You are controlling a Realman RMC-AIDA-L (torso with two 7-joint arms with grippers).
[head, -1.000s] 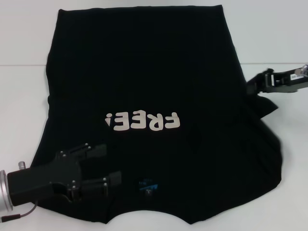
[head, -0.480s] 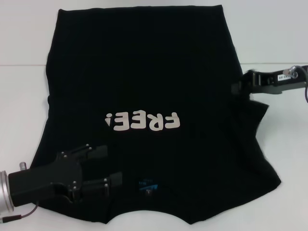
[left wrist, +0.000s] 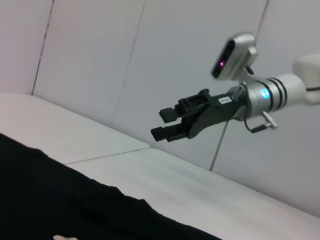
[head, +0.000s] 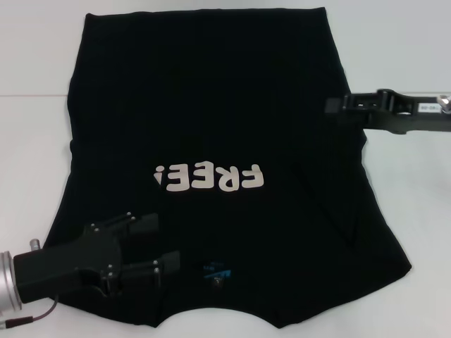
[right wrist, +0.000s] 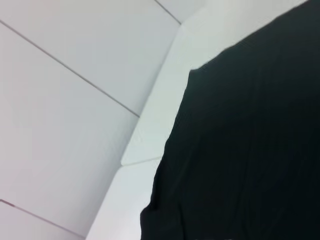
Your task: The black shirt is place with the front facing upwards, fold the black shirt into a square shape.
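The black shirt [head: 211, 113] lies flat on the white table, front up, its white "FREE!" lettering [head: 210, 177] reading upside down and a small blue neck label [head: 215, 270] at the near edge. Its right sleeve lies folded inward on the body as a faint crease [head: 331, 204]. My right gripper [head: 331, 105] hovers over the shirt's right edge. The left wrist view shows this right gripper [left wrist: 162, 122] open, with nothing between its fingers, above the table. My left gripper [head: 161, 244] is open over the shirt's near left corner, holding nothing.
Bare white table [head: 35, 141] lies to the left of the shirt and more of the white table [head: 416, 183] to its right. A white wall [left wrist: 150, 60] stands behind the table. The right wrist view shows only the shirt [right wrist: 250, 150], table and wall.
My right gripper moved left over the shirt's right edge, carrying the sleeve that stuck out. That sleeve now lies folded on the body and the gripper has let go. The left gripper stayed put.
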